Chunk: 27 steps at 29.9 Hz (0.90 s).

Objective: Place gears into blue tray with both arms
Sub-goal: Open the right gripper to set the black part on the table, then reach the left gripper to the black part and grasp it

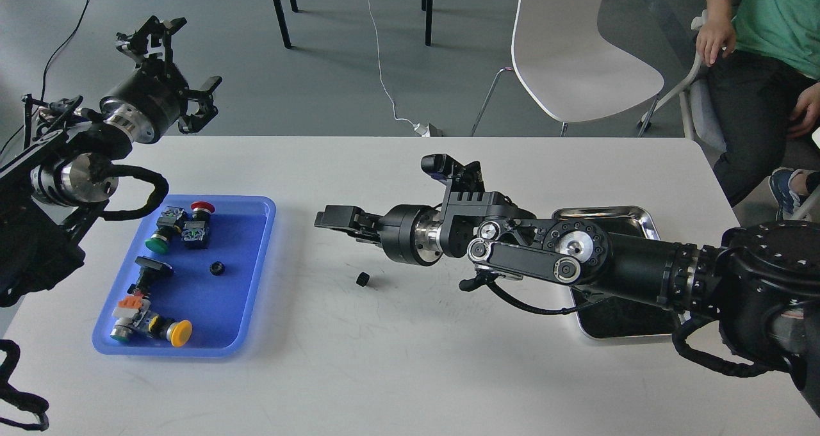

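Counting gears: one [217,268] lies in the blue tray [253,295], one [363,279] remains mid-table. Left gripper [173,71] spread wide, empty, beyond the far edge. Right gripper [330,218]: finger state cannot be told.

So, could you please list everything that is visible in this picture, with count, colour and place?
gears: 2, black; one in the blue tray, one on the table between the two trays
push-buttons: about 4, with red, green, yellow and black caps; inside the blue tray
blue tray: 1, blue; left on the table
steel tray: 1, shiny; right, partly under the right arm
table: 1, white
chair: 1, white; behind the table
person: 1, green shirt; seated far right
left gripper: black, fingers open, raised beyond the table's left corner
right gripper: black, low over the table centre; fingers unclear
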{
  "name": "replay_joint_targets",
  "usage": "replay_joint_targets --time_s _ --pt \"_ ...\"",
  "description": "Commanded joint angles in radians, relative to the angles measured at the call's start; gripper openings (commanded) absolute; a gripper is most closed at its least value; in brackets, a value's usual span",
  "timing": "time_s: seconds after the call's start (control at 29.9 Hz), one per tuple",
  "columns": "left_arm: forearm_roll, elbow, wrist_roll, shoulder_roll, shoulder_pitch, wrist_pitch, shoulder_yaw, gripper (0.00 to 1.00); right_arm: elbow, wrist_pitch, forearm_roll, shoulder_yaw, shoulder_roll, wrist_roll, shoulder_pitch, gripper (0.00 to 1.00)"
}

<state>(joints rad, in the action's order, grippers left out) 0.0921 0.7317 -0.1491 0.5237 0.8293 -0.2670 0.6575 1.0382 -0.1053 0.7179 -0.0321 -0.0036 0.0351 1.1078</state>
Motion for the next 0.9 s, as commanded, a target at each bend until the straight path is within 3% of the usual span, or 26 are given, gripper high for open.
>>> replay_joint_targets --time_s 0.0,0.27,0.4,0.5,0.67,0.77,0.87 --pt "0.000 0.000 0.002 0.002 0.002 0.000 -0.001 0.98 0.049 -0.046 -0.025 -0.099 -0.111 -0.001 0.004 0.87" --pt "0.046 0.034 0.003 -0.007 0.007 0.003 -0.001 0.98 0.149 -0.119 -0.153 -0.326 -0.534 -0.003 -0.075 0.92" --pt "0.112 0.115 0.008 -0.007 0.007 0.026 -0.001 0.98 0.145 -0.140 -0.198 -0.458 -0.682 -0.006 -0.169 0.93" --pt "0.181 0.199 0.020 -0.005 0.007 0.054 -0.010 0.98 0.114 -0.149 -0.254 -0.538 -0.768 -0.033 -0.241 0.93" --pt "0.358 0.366 0.062 0.001 0.007 0.077 -0.048 0.98 -0.007 -0.162 -0.464 -0.578 -0.828 -0.089 -0.313 0.93" --pt "0.498 0.469 0.106 0.007 0.004 0.077 -0.073 0.98 -0.113 -0.174 -0.662 -0.578 -0.831 -0.092 -0.335 0.93" --pt "0.633 0.575 0.137 0.041 0.002 0.074 -0.122 0.98 -0.211 -0.258 -0.849 -0.580 -0.829 -0.092 -0.354 0.93"
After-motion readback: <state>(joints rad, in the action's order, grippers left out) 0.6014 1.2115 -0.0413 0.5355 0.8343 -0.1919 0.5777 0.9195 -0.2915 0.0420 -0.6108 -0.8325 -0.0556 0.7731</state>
